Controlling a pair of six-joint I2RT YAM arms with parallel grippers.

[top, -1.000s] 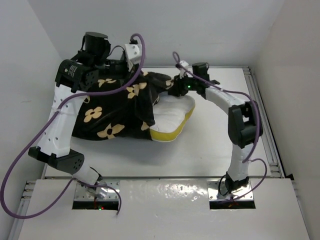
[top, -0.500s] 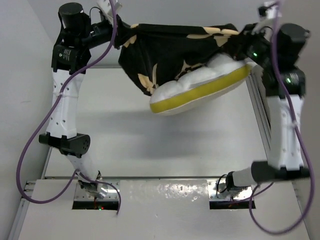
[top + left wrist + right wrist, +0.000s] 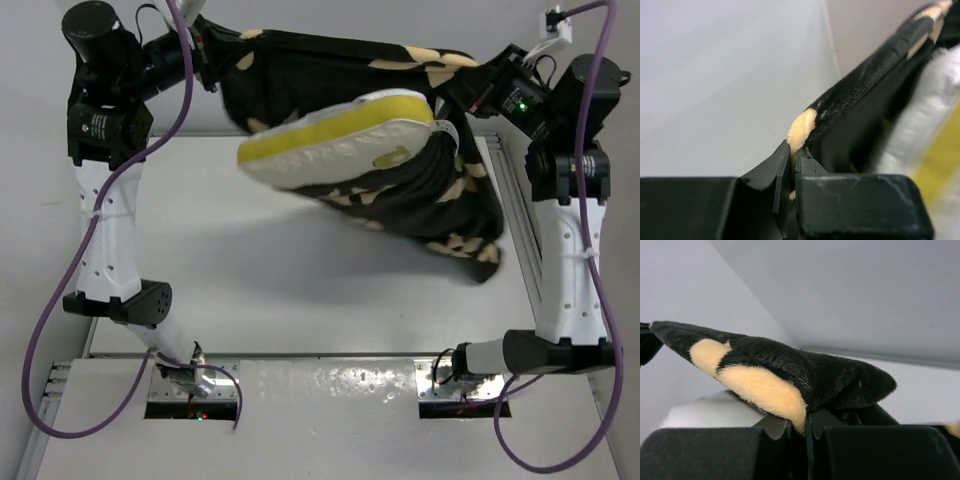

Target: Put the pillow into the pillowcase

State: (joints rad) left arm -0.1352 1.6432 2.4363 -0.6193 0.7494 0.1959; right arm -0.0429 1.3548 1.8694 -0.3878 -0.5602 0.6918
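Both arms hold the pillowcase [image 3: 330, 60] stretched between them, well above the table [image 3: 300, 290]. The left gripper [image 3: 792, 152] pinches one hem corner and the right gripper [image 3: 800, 422] the other, each with its jaws pressed together on fabric. The pillow [image 3: 340, 135] lies in the sagging mouth, with its yellow band and much of its face exposed. Risk: only partly seated, the pillow may slide out of the slack opening, or its weight may drag the thin hem from either pinch and drop both.
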